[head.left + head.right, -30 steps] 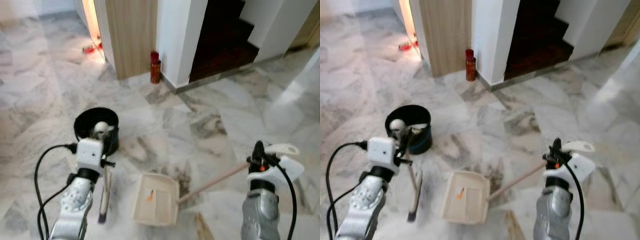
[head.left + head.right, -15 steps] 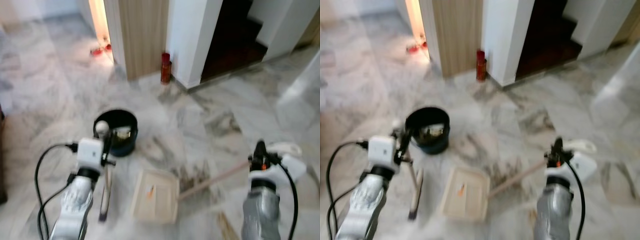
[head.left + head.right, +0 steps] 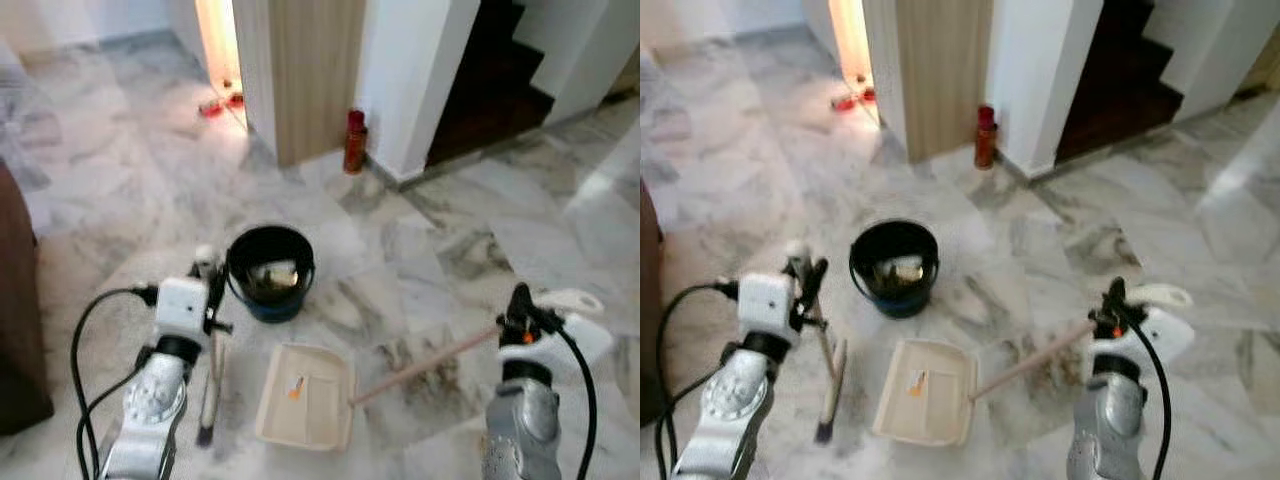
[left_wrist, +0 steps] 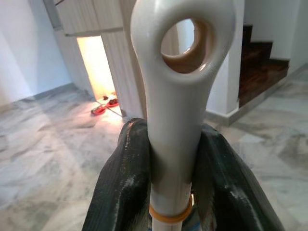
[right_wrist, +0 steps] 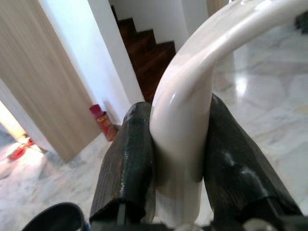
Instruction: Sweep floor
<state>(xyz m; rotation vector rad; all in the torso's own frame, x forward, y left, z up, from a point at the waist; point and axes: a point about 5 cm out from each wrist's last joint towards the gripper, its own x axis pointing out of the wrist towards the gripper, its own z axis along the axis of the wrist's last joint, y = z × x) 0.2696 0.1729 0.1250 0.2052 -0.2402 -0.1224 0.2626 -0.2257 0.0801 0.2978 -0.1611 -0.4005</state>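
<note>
The left gripper [image 4: 175, 192] is clamped on the brush [image 3: 211, 375], its bristles at the floor [image 3: 120, 180]; the right gripper [image 5: 178, 192] is clamped on the dustpan [image 3: 307, 397] handle; I would keep the pan flat, near the bucket [image 3: 270, 271], and sweep toward it.

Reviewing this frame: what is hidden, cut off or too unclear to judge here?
- Bucket contents: pale lumps, too blurred in the eye views to identify.
- Orange speck in the dustpan: too small to name.
- Broom bristles: soft focus, so floor contact is unclear.
- Dark object at the robot's left: cut off by the eye view's edge.
- Staircase: its upper steps are lost in shadow.
- Red can: label unreadable.
</note>
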